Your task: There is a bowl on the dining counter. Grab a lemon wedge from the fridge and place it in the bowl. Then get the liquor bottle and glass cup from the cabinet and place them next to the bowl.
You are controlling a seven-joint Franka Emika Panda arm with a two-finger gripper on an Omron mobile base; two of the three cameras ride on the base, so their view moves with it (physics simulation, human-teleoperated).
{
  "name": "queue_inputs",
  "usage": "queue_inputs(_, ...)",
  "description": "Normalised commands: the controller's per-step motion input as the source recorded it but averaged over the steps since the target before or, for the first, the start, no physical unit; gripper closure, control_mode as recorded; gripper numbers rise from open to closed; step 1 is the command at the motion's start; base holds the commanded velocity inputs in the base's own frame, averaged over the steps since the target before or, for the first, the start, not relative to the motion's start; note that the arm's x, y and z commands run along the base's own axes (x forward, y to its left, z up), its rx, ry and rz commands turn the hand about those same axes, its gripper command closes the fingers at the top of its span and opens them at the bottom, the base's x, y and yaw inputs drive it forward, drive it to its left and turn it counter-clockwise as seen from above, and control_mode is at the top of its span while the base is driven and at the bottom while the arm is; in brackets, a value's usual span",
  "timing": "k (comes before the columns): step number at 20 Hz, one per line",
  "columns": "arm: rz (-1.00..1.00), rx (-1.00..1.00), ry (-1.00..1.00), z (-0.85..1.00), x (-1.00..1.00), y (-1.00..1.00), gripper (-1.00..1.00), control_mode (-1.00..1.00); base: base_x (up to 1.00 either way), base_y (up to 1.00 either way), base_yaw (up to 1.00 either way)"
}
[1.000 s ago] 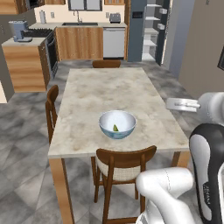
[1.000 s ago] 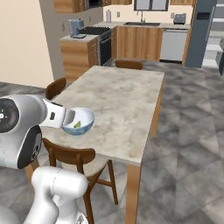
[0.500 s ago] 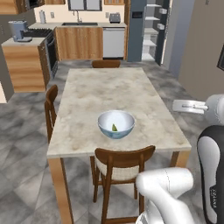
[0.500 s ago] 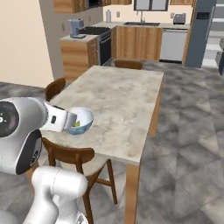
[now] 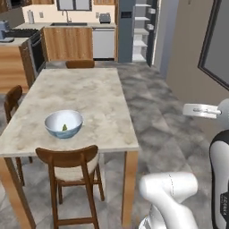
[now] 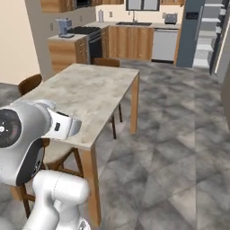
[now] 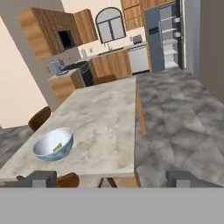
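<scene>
The pale blue-white bowl stands near the front end of the dining counter. A small green lemon wedge lies inside it. My gripper is open, its two fingertips far apart with nothing between them, held off the counter's near end and looking along it. The dark grey fridge stands at the back of the kitchen with shelves showing. Brown wall cabinets hang above the stove. The liquor bottle and glass cup are out of view.
Wooden chairs stand at the counter's near end, its left side and its far end. A kitchen worktop with a toaster and sink runs along the back wall. Grey tiled floor lies open right of the counter.
The whole picture has shifted: the camera has swung to the right, so the counter and bowl now sit further left. The gripper stays open and the bowl has not moved on the counter.
</scene>
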Motion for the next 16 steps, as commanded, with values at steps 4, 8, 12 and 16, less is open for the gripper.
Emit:
queue_inputs(4, 0.0, 0.0, 0.0, 0.0, 0.0, 0.0, -1.0, 1.0, 0.0, -1.0, 0.0)
queue_inputs(8, 0.0, 0.0, 0.0, 0.0, 0.0, 0.0, -1.0, 1.0, 0.39, -0.92, 0.0)
queue_inputs(12, 0.0, 0.0, 0.0, 0.0, 0.0, 0.0, -1.0, 1.0, 0.74, -0.7, 0.02)
queue_inputs(16, 0.0, 0.0, 0.0, 0.0, 0.0, 0.0, -1.0, 1.0, 0.95, -0.66, 0.07)
